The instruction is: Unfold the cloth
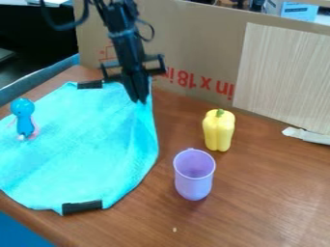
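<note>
Small pale crumb [174, 230] is lying on the brown wooden table [258, 207] at 6 o'clock. Lilac plastic cup [193, 185] is standing upright at 5 o'clock; yellow toy bell pepper [218, 132] is standing stem up at 3 o'clock. Turquoise cloth [90, 144] is spreading mostly flat from 7 to 11 o'clock, black strips [82, 207] lying along its edge at 7 and 10. Blue toy figure [24, 118] is resting on it at 9 o'clock. Black two-finger gripper [138, 101] is hanging at 11 o'clock over the cloth's corner, fingers together; whether they are pinching fabric cannot be told.
</note>
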Available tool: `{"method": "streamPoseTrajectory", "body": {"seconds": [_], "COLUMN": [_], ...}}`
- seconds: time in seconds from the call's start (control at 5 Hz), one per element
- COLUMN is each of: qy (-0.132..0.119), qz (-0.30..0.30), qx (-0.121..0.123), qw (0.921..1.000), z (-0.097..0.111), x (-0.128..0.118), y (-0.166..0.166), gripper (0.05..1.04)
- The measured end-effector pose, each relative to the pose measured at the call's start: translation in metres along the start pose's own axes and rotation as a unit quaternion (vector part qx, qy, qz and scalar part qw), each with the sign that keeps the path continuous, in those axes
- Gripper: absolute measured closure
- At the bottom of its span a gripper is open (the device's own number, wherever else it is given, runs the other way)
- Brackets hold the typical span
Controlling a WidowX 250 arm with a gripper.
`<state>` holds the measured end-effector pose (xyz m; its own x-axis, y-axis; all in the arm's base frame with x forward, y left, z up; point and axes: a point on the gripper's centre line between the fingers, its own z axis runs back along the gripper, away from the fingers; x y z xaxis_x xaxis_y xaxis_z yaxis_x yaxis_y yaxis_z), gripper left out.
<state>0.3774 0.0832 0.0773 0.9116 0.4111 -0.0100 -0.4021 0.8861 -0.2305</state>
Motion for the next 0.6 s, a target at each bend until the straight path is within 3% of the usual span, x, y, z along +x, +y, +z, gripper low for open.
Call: {"method": "streamPoseTrajectory", "body": {"seconds": [0.2,0.4,0.6], "qy": [0.004,0.01,0.007], "qz": [0.015,0.016,0.024], "qx": [0.018,0.029,0.028], "qw": [0.9997,0.9994,0.9993], "z": [-0.021,-0.037,-0.037], "x": [0.007,0.008,0.009], "y": [-0.004,-0.008,-0.009], "gripper": [1.007,0.871,0.617]}}
